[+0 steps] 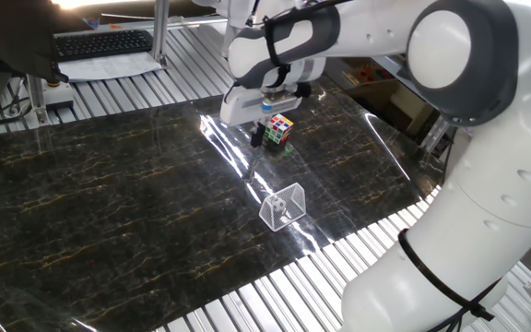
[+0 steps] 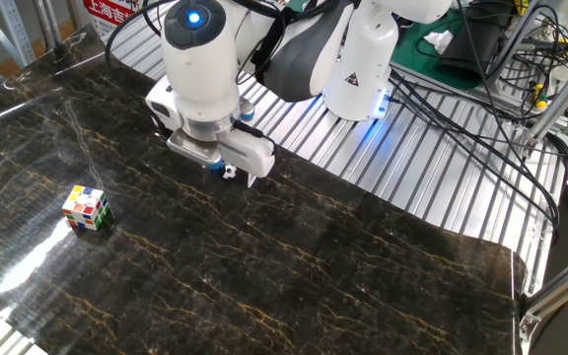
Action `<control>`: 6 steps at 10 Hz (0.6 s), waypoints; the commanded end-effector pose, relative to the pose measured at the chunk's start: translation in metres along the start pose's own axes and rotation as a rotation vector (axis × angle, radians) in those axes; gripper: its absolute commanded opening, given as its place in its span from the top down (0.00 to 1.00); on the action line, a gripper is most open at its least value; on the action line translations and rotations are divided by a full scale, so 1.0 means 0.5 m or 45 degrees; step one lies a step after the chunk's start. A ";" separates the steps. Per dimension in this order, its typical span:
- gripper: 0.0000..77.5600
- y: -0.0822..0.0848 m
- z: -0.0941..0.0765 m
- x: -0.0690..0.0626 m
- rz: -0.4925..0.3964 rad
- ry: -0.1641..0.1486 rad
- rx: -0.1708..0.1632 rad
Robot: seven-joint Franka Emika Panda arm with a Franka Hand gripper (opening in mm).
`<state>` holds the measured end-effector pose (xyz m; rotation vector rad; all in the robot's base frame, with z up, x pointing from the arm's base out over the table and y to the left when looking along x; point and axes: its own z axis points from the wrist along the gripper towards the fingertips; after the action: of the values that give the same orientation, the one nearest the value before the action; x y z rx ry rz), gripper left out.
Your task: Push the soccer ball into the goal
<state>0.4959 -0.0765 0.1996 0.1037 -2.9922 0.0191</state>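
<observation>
On a dark marbled desk (image 1: 109, 203), a white robot arm (image 2: 304, 49) reaches down to the surface. Its pincer (image 2: 227, 166) hangs low over the desk, at about 10 o'clock in the other fixed view. Its fingers are shut.

Just under the lower edge of that hand, the ball (image 2: 229, 171) peeks out, small and white with black patches. It sits on the desk, partly hidden by the pincer. The fingers do not touch it.

From the first fixed view, the pincer (image 1: 258, 136) shows as a dark tip at about 12 o'clock, just beside a multicoloured cube (image 1: 279, 130). The ball is visible from this side, inside the goal.

Near the desk's front edge in this same view, at about 6 o'clock from the cube, stands the goal (image 1: 283, 207), a small wire frame with see-through netting. It is well apart from the pincer.

In the other fixed view, the cube (image 2: 86, 207) lies at 9 o'clock, well apart from the ball.

Around the desk runs ribbed metal flooring (image 2: 432, 177).
</observation>
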 end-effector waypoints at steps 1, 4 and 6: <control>1.00 -0.001 -0.003 -0.001 0.000 -0.019 0.008; 1.00 -0.001 -0.004 0.000 -0.011 -0.039 0.021; 1.00 -0.002 -0.004 0.000 -0.019 -0.053 0.023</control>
<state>0.4953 -0.0768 0.1997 0.1213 -3.0237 0.0378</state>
